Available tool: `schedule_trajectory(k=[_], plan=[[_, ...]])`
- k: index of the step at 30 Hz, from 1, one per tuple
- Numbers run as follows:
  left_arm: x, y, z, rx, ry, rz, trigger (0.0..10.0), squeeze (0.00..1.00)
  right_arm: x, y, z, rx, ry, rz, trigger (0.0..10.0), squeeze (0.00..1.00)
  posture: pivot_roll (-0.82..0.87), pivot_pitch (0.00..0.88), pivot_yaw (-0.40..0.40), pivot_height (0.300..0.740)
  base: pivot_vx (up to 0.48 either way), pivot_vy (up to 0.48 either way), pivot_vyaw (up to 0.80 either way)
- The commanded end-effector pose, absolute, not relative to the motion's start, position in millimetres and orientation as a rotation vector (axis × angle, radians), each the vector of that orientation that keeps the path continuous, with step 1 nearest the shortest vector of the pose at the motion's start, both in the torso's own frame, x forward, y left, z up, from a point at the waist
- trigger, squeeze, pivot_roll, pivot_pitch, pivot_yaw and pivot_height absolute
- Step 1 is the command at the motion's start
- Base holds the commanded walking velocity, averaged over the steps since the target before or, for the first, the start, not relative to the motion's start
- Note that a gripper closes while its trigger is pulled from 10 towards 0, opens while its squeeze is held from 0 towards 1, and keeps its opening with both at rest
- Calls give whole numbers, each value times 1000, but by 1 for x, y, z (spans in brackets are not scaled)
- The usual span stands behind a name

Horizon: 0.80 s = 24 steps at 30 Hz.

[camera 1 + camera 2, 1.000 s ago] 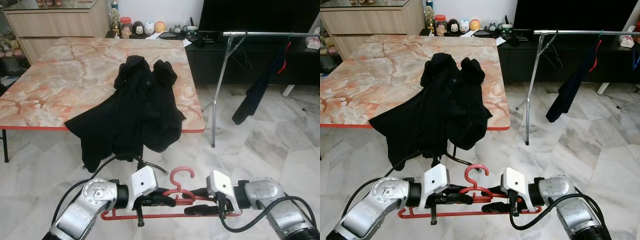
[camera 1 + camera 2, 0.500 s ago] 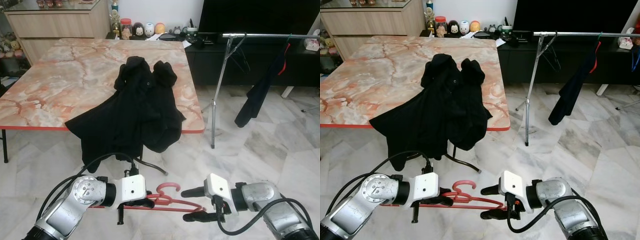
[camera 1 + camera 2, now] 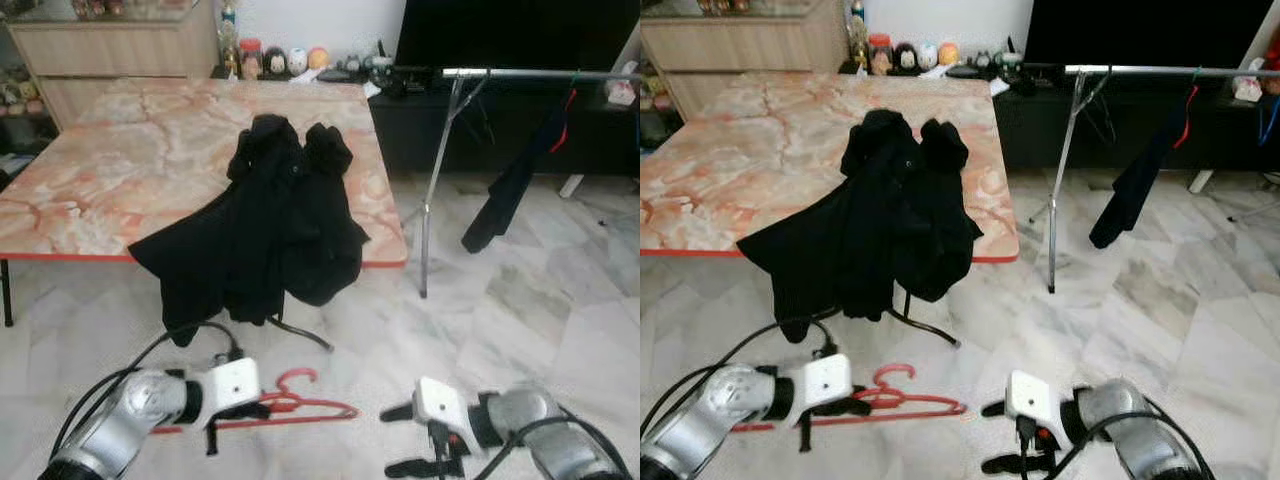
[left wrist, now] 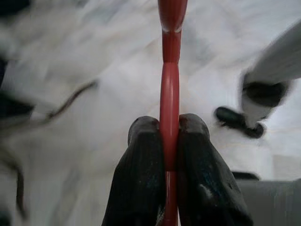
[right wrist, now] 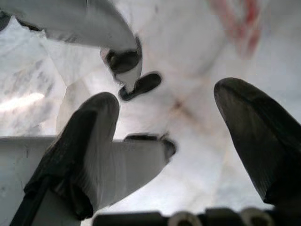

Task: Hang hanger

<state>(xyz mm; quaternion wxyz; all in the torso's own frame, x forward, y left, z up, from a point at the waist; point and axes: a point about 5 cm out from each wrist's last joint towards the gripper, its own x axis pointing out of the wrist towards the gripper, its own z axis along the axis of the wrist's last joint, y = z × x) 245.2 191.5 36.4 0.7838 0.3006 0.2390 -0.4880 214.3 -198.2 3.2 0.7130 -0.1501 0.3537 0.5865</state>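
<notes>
My left claw (image 3: 262, 406), lower left, is clenched on the red hanger (image 3: 305, 405); my right claw (image 3: 400, 440) is released. A black garment (image 3: 265, 220) drapes the worktop (image 3: 100, 170) at centre; the rail (image 3: 540, 73) spans upper right.

The hanger (image 3: 300, 405) looks like smooth, glossy red plastic, pinched between the matt black rubbery fingers (image 4: 141, 174) of the left gripper (image 4: 168, 165); the right gripper (image 3: 405, 440) has the same dull black fingers on a white plastic housing and a brushed silver metal arm. The table (image 3: 90, 170) has a polished, marble-patterned top in pink and orange, with a soft matt black cloth garment (image 3: 270, 220) on it. The floor (image 3: 520, 300) is glossy pale marble tile, and the clothes rack (image 3: 440, 180) is shiny bare metal.
</notes>
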Motion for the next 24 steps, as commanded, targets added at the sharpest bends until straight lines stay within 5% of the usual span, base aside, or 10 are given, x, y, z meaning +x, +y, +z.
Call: schedule_trajectory(k=[1,3,4,5,14,18,24], plan=[[242,198,26,675,530,-1002,1686,0,210,-202,-6,-318,816,1261,10000,0,-6,0,-69,740,0,0,0],[237,206,10,675,575,-930,8471,0,202,-206,-17,-273,856,1207,10000,0,-5,0,-68,740,0,0,0],[237,206,10,675,575,-930,8471,0,202,-206,-17,-273,856,1207,10000,0,-5,0,-68,740,0,0,0],[235,210,4,683,588,-883,10000,0,199,-207,-23,-265,872,1168,10000,0,-9,0,-67,740,0,0,0],[192,241,-57,327,847,-244,10000,0,162,-208,-81,-130,1016,456,10000,0,1,0,-65,740,0,0,0],[172,257,-69,266,929,-56,10000,0,158,-215,-87,-8,978,127,10000,0,-5,0,-58,740,0,0,0],[149,257,-82,178,1033,63,10000,0,144,-226,-93,-91,1032,-112,10000,0,-26,0,-32,740,0,0,0]])
